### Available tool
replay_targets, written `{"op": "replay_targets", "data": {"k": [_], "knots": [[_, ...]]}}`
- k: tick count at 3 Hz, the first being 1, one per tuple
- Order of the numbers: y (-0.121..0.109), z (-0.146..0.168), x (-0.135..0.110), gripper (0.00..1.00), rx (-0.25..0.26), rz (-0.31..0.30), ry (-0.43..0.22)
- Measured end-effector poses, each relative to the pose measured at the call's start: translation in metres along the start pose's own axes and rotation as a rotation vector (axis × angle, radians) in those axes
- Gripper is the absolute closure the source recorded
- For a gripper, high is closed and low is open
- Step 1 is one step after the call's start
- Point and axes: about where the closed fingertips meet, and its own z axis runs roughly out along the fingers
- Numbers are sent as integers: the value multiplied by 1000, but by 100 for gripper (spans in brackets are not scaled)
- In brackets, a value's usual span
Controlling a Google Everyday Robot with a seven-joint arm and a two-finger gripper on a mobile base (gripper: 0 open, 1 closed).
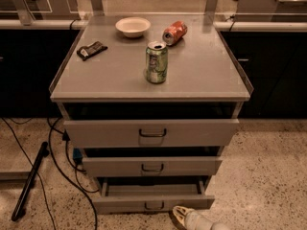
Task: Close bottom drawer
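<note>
The grey cabinet has three drawers, all pulled out. The bottom drawer (152, 202) has the slimmest front and a small dark wire handle (154, 205). It sticks out farthest, and its inside is open to view. My gripper (188, 218) is a pale shape at the bottom edge of the camera view. It sits just below and right of the bottom drawer's front, close to the panel. I cannot tell whether it touches the panel.
The middle drawer (152, 167) and the top drawer (151, 132) are above. On the cabinet top (201, 75) stand a green can (156, 62), a tipped red can (174, 32), a white bowl (133, 27) and a dark packet (91, 50). Cables and a black pole (29, 182) lie on the floor at left.
</note>
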Motion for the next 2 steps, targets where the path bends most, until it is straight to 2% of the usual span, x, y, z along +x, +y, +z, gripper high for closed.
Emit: {"op": "replay_targets", "data": {"k": [2], "knots": [[-28, 28, -6, 100, 37, -27, -13]]}}
